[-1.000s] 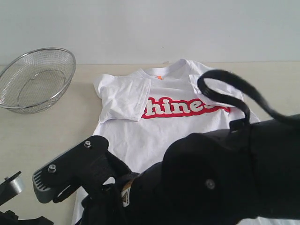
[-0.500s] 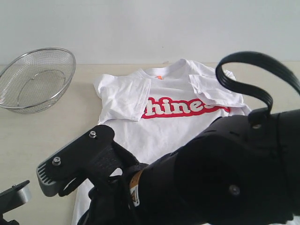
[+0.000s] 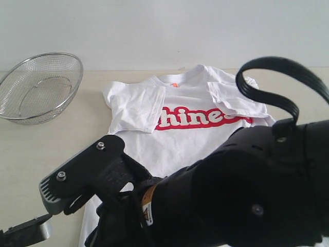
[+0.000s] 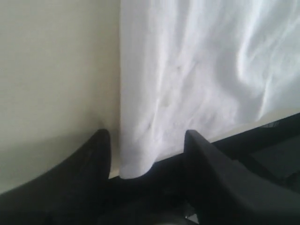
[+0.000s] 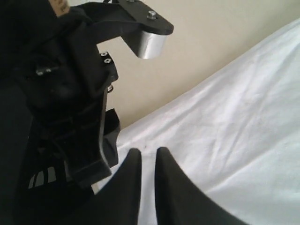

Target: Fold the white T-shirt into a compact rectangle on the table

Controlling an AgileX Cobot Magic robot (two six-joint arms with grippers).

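The white T-shirt (image 3: pixel 180 134) lies flat on the table (image 3: pixel 41 149) with both sleeves folded inward and red lettering across the chest. My left gripper (image 4: pixel 147 145) is open and low over the table (image 4: pixel 56 70), its jaws astride the corner of the T-shirt (image 4: pixel 197 70) at the hem. Only one grey fingertip (image 3: pixel 28 232) of it shows in the exterior view. My right gripper (image 5: pixel 147 152) is shut to a narrow slit, its tips well above the T-shirt (image 5: pixel 234 140) close to the left gripper's silver finger (image 5: pixel 147 42). The right arm (image 3: pixel 247 195) hides the shirt's lower part.
A steel mesh bowl (image 3: pixel 40 86) stands at the back left of the table. A black cable loop (image 3: pixel 277 82) on the right arm arches over the shirt's right sleeve. A pale wall runs behind the table.
The right arm shifted up and to the right a second ago and has since held still. The left gripper's grey finger slid lower and rightward at the bottom left.
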